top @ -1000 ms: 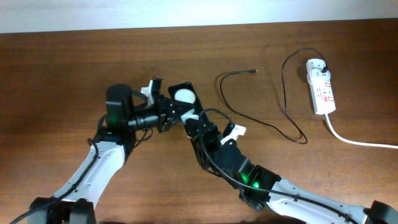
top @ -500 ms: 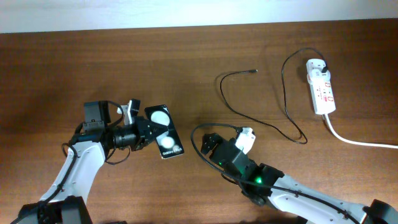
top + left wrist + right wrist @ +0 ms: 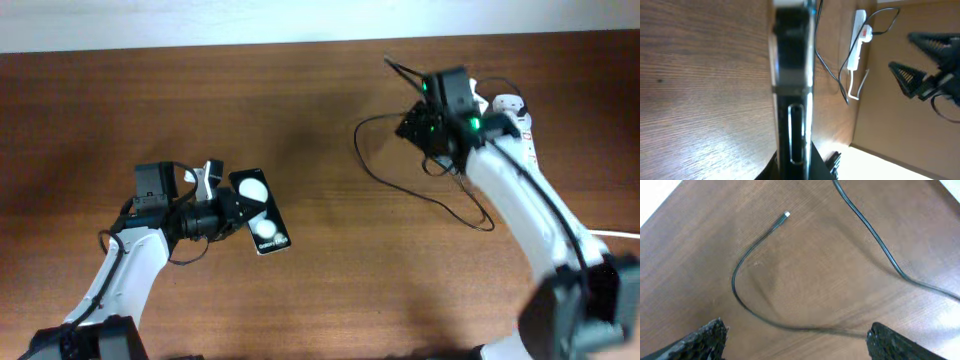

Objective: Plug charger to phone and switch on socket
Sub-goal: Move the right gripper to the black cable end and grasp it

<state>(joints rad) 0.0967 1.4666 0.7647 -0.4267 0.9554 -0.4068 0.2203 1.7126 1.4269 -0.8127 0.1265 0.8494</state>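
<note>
The phone (image 3: 258, 210) is a black slab with two white discs, held off the table at the left by my left gripper (image 3: 222, 211), which is shut on its edge. In the left wrist view the phone (image 3: 792, 75) shows edge-on. The charger cable (image 3: 372, 170) loops over the table's back right. My right gripper (image 3: 425, 125) is open and hovers over the cable's tip end. In the right wrist view the connector tip (image 3: 786, 214) lies on the wood ahead of the open fingers (image 3: 797, 345). The socket (image 3: 524, 130) lies at the far right, partly behind the right arm.
The socket's thick white cord (image 3: 615, 235) runs off the right edge. In the left wrist view the socket (image 3: 857, 42) and my right gripper (image 3: 922, 65) show in the distance. The table's far edge meets a white wall.
The right arm has swung from the front middle of the table to the back right, over the cable. The left gripper drew the phone leftward earlier and now holds still.
</note>
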